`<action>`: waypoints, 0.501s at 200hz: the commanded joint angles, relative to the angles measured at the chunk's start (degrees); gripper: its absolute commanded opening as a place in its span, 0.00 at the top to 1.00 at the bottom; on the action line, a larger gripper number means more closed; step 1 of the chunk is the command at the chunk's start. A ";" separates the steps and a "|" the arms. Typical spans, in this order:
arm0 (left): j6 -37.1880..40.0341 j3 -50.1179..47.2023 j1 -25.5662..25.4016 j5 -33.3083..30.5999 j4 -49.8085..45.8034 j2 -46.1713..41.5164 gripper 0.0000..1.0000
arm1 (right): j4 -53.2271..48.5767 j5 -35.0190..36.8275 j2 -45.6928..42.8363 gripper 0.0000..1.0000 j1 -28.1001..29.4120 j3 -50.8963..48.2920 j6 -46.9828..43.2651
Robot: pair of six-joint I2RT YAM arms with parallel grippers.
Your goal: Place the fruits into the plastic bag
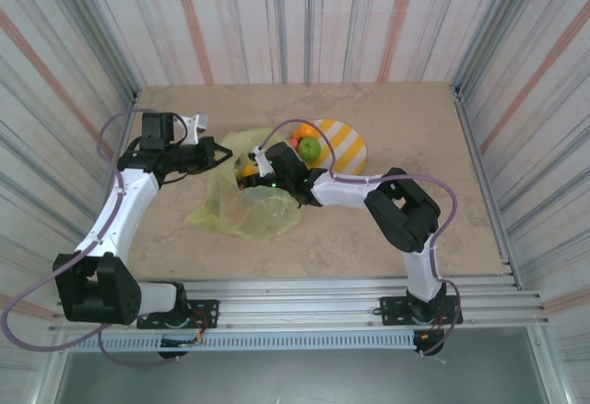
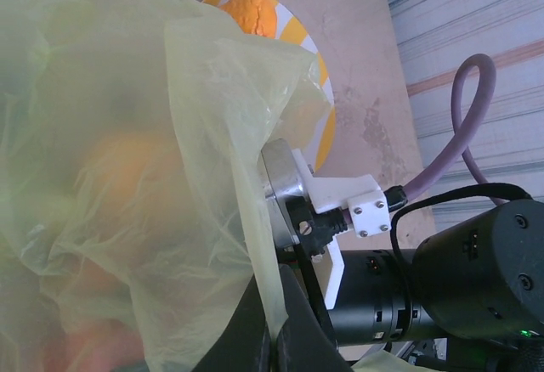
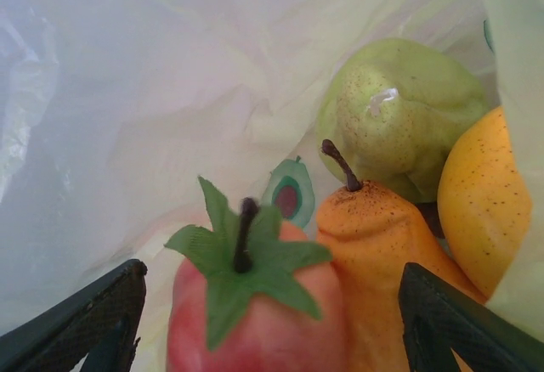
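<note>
Tan tabletop [image 1: 359,238]. Your left gripper [image 1: 219,153] clamps the plastic bag [image 1: 249,212] rim; right gripper [image 3: 272,283] spread around red fruit [image 3: 280,334] inside. Pulling out may snag film, dumping fruits [image 3: 395,109].

The left arm [image 1: 124,201] and right arm [image 1: 350,190] wear white shells between chunky black joint blocks, bolted to a silver rail [image 1: 295,286]. A mauve cable [image 2: 442,168] loops off each. One wrist has a silver disc [image 2: 285,185], a white bracket [image 2: 361,206] with small screws, and a green light [image 2: 529,333] on its black motor [image 2: 489,270]. The fingers [image 3: 463,321] are black.
</note>
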 commanded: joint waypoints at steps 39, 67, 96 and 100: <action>1.26 1.27 0.47 -0.56 -1.68 -0.08 1.00 | -0.74 -0.07 -3.51 0.12 -0.47 -0.67 -0.14; 1.21 1.25 0.69 -0.77 -1.75 -0.03 1.00 | -0.58 0.33 -5.60 0.11 -0.99 -2.23 -0.47; 1.21 1.18 0.89 -1.07 -1.71 -0.17 1.00 | -0.40 0.47 -8.41 0.12 -2.08 -4.73 -0.46; 1.26 1.14 0.91 -1.13 -1.76 -0.16 1.00 | -0.40 0.45 -8.87 0.12 -2.18 -5.20 -0.61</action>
